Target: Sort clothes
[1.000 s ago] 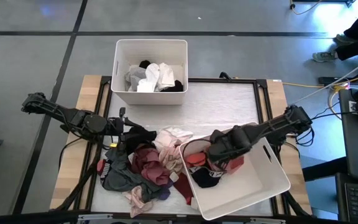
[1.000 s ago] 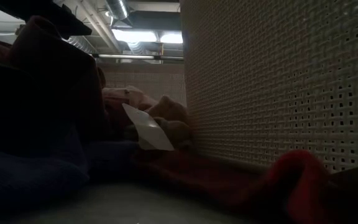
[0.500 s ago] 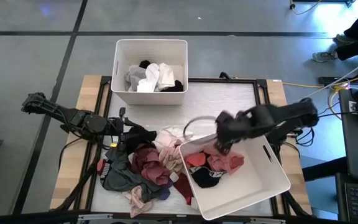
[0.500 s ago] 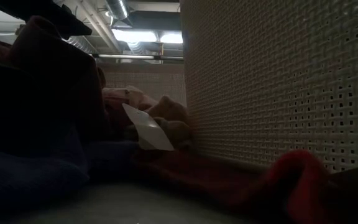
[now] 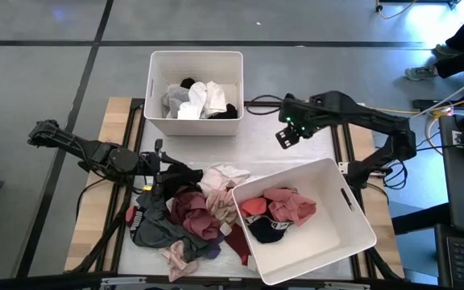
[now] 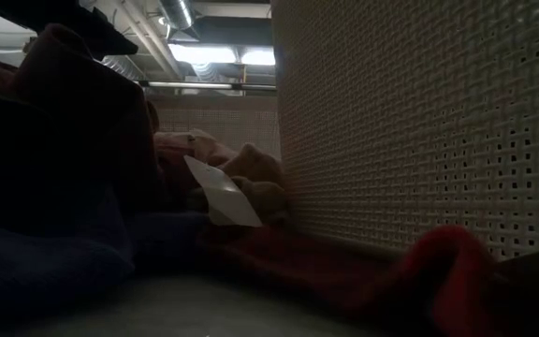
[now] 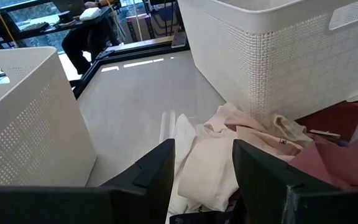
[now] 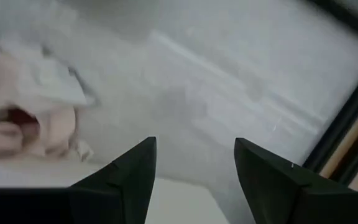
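risen from the near bin, right pincer [image 5: 285, 134] gapes empty, clothes [image 5: 185, 216] well apart.

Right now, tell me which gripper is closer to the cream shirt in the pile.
Left. The left gripper sits at the pile's edge, right beside the cream shirt. The right gripper hangs over bare table, farther off toward the back bin.

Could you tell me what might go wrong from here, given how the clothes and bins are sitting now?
1. The near bin sits askew, pressed against the loose pile of clothes; a maroon garment lies along its wall, so pulling it could snag or nudge the bin.
2. The left gripper, open at the pile's edge above a cream garment, may grab several tangled pieces at once.
3. The right gripper, open and empty over the mat, could clip the far bin when swinging.
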`<state>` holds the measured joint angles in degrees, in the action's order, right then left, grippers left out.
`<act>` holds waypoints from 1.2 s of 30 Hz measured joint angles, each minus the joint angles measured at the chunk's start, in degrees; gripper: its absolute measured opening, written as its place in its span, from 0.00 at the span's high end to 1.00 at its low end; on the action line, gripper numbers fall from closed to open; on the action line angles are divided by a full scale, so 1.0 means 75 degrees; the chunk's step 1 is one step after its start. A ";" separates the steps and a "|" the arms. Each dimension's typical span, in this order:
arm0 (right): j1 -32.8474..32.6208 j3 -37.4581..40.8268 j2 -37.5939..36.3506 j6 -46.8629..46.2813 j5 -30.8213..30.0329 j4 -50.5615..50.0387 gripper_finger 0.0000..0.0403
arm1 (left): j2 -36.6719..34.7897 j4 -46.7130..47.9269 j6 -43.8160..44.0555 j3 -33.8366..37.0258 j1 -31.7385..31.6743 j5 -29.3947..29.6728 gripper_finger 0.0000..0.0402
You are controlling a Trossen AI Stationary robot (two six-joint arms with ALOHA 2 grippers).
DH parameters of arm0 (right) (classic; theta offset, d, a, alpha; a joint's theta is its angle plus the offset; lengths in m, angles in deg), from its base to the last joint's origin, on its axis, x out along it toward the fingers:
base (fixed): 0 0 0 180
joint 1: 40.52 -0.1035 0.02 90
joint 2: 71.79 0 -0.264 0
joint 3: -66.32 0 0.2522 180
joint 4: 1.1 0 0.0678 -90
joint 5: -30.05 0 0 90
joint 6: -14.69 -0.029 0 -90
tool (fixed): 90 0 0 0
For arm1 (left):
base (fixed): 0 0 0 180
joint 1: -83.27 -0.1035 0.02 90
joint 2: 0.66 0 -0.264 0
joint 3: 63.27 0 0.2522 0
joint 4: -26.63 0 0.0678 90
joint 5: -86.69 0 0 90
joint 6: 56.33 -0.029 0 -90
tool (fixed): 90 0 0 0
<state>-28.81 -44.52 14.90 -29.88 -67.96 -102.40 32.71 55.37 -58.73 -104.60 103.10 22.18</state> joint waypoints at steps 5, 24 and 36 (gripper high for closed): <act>0.0390 0.0775 -0.0005 0.0182 0.0600 0.0108 0.47 | 0.0000 -0.0005 0.0003 0.0000 0.0000 0.0000 0.62; -0.0994 0.1445 -0.0084 -0.1630 0.1868 -0.0335 0.47 | 0.0000 -0.0011 0.0323 0.0000 0.0000 0.0000 0.62; -0.2391 0.1435 -0.0139 -0.3067 0.2553 -0.0331 0.47 | -0.0002 0.0339 0.0506 -0.0002 0.0000 0.0000 0.62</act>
<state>-46.74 -33.76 13.86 -52.88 -48.81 -104.89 32.70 57.91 -54.93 -104.61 103.10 22.18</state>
